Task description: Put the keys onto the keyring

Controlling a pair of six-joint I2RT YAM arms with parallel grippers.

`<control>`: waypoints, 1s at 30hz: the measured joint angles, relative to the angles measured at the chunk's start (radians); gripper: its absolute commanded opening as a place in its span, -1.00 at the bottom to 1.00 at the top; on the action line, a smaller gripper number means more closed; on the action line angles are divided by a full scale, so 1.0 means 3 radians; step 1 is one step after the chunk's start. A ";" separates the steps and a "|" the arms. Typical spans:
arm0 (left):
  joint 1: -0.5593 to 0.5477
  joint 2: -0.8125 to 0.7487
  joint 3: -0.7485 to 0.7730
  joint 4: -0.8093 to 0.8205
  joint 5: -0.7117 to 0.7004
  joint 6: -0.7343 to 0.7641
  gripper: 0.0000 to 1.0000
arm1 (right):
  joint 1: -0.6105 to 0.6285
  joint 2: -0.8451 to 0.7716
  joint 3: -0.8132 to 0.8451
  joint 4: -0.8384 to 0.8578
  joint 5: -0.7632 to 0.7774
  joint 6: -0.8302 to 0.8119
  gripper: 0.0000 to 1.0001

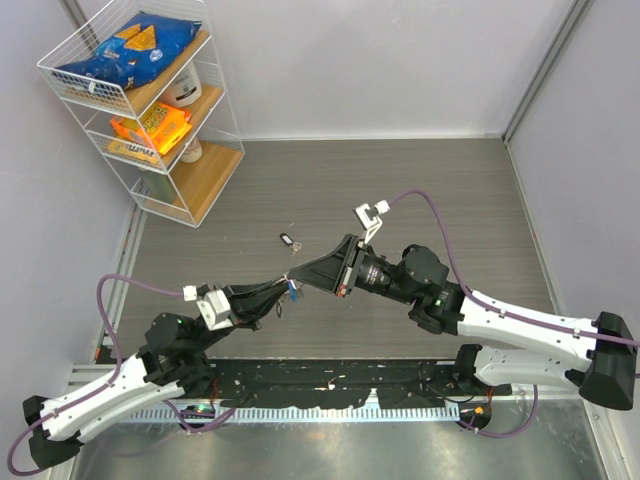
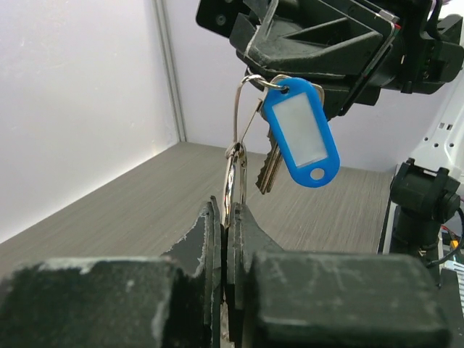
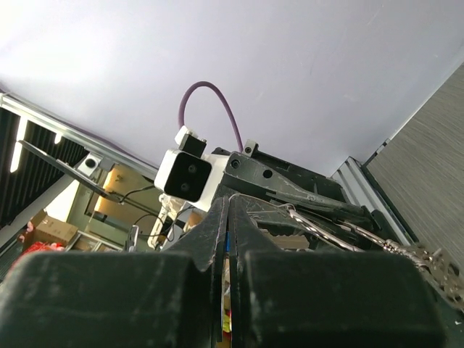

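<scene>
Now | left end effector (image 2: 226, 214) pinches keyring (image 2: 235, 116) | blue tag (image 2: 301, 130) label blank

Mid-table (image 1: 420, 190): left gripper (image 1: 283, 297) reaching in from 7 o'clock, right gripper (image 1: 305, 272) from 4 o'clock, tips meeting. Keyring (image 2: 235, 156) between them, keys (image 2: 270, 163) hanging on it. Loose key (image 1: 289, 240) on table, just toward 12. Shelf rack (image 1: 140, 100) at 10 o'clock.

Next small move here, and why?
Probably the right end effector draws away to the right, pulling on the keyring, while the left holds still. Both it and the left end effector are shut on the ring, with the key hanging between them.
</scene>
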State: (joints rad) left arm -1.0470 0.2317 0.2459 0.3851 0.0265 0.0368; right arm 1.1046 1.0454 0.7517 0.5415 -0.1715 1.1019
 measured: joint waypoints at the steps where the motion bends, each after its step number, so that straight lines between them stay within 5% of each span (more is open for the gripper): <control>1: 0.0000 0.0001 0.0000 -0.0005 0.0004 0.0000 -1.00 | 0.0000 -0.0018 -0.0015 -0.0001 0.0009 -0.0001 -0.88; 30: -0.0006 0.0135 0.0001 -0.0028 -0.0009 0.0003 -1.00 | -0.0058 -0.0910 -0.0643 -0.0576 0.0387 -0.0195 -0.89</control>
State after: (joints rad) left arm -1.0489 0.2722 0.2462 0.3767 0.0238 0.0376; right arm 1.0870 0.7723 0.5587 0.3687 -0.0555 1.0435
